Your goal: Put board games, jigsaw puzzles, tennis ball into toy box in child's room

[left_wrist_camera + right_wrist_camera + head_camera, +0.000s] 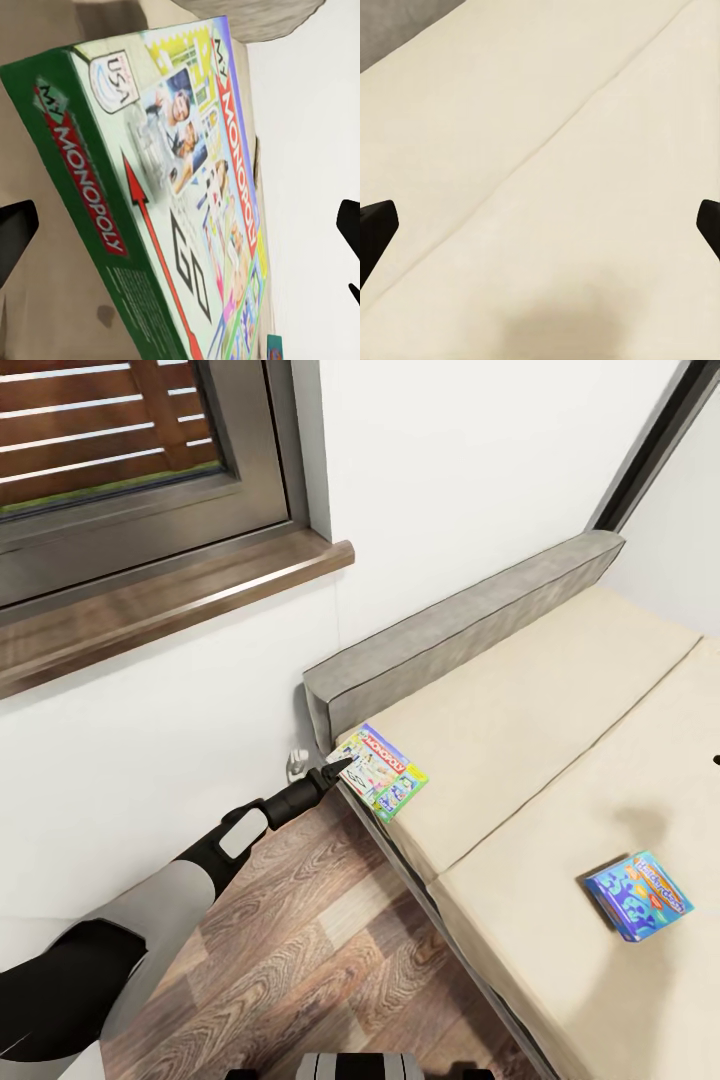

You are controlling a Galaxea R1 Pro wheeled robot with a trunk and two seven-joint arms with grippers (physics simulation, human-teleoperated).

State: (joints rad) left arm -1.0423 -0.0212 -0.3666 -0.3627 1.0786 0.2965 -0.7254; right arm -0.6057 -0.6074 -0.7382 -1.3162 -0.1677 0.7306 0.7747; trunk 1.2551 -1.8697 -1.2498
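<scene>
Beige bed [560, 730] carries the Monopoly box [383, 770] at its very edge, so the left gripper [338, 768], jaws wide open and empty, may push it off.

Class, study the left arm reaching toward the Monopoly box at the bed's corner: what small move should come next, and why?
Probably ease the left gripper forward and close on the Monopoly box. Its fingers stand wide apart, with the box's edge between them in the wrist view, so it looks lined up but not yet gripped. The box lies at the corner of the bed, overhanging slightly.
</scene>
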